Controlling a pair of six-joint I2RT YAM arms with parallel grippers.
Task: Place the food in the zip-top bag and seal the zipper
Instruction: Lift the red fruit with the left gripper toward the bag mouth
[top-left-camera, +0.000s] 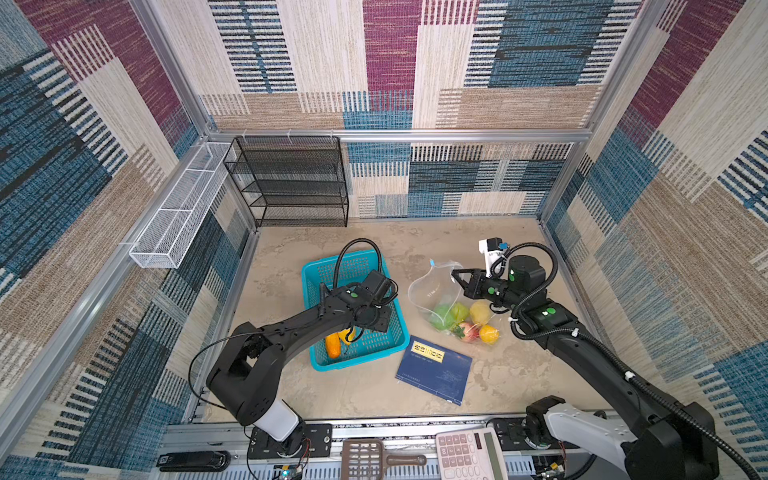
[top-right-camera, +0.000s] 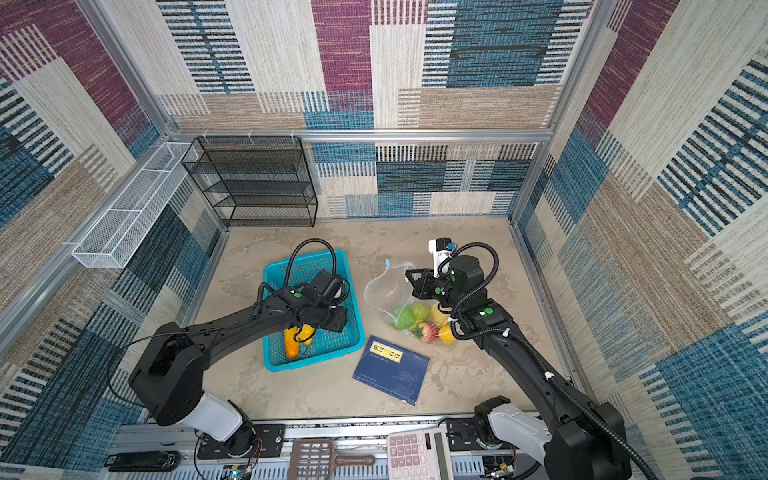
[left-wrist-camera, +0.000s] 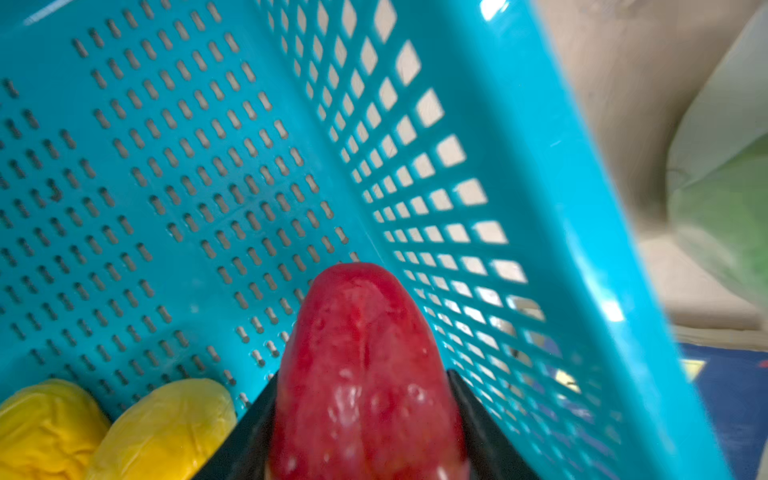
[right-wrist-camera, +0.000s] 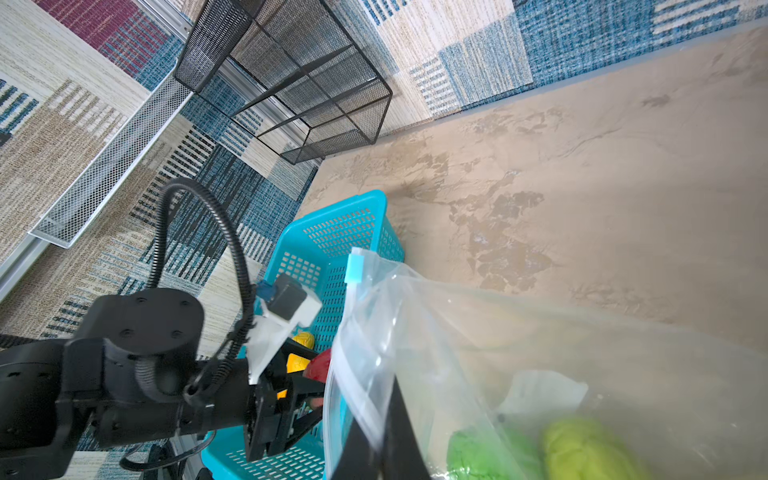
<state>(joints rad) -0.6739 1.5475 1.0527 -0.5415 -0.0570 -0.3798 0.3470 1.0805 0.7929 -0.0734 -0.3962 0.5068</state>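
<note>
Bag (top-left-camera: 432, 291) first: it lies right of centre in both top views, on the tabletop (top-left-camera: 478, 245). Its mouth points toward the back wall and gapes open. The light-blue slider (top-left-camera: 432, 262) sits at the far end of the zipper (right-wrist-camera: 347, 386).

Bunched at the bag's near end are two green pieces (top-left-camera: 442, 316), a yellow one (top-left-camera: 480, 311), a red-pink one (top-left-camera: 467, 331) and an orange-yellow one (top-left-camera: 489, 333). There's small dark print on the bag's side, too small to read.

The right hand (top-left-camera: 457, 274) is clamped tight on the right edge of the mouth, pinching that lip.

Now the left hand (left-wrist-camera: 363, 382). It's down inside the teal basket (top-left-camera: 309, 291), which stands just left of the bag. Its fingers (left-wrist-camera: 478, 424) press against both sides of a glossy red fruit (left-wrist-camera: 357, 324), so it's partly closed and gripping. The basket's perforated right wall stands between that fruit and the bag.

Also in the basket, toward its near-left corner, are an orange piece (top-left-camera: 332, 345) and a yellow piece (top-left-camera: 347, 333), touching each other.

A blue book (top-left-camera: 434, 370) lies flat just in front, between the basket's near-right corner and the bag's filled end. Its yellow label (top-left-camera: 427, 354) carries characters I can't make out.

Along the bottom edge are a calculator (top-left-camera: 469, 455), a brown slotted scoop (top-left-camera: 365, 457) and a black stapler-like thing (top-left-camera: 195, 461).

At the back left stands a black mesh rack (top-left-camera: 291, 183). A white mesh tray (top-left-camera: 174, 216) hangs on the left wall rail.
</note>
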